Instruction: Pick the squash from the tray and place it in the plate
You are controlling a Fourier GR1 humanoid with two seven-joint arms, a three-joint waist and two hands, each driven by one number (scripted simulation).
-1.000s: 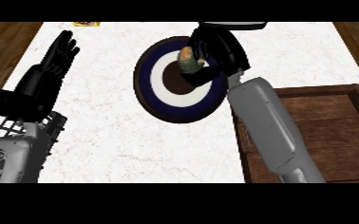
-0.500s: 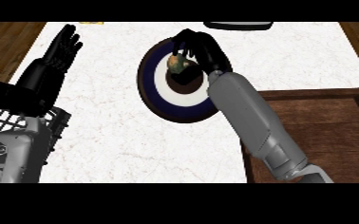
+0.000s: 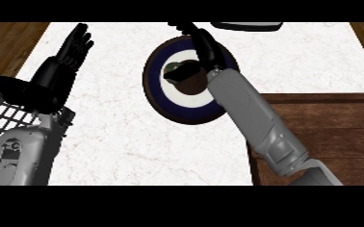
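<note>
White marble counter [image 3: 113, 125] before us, our right hand [image 3: 202, 53] fingers straightened above squash [image 3: 177, 69] on plate [image 3: 160, 101], our left hand [image 3: 64, 60] open at nine o'clock.

We found no writing, label, brand, number or sign that we could read anywhere in the head view.
</note>
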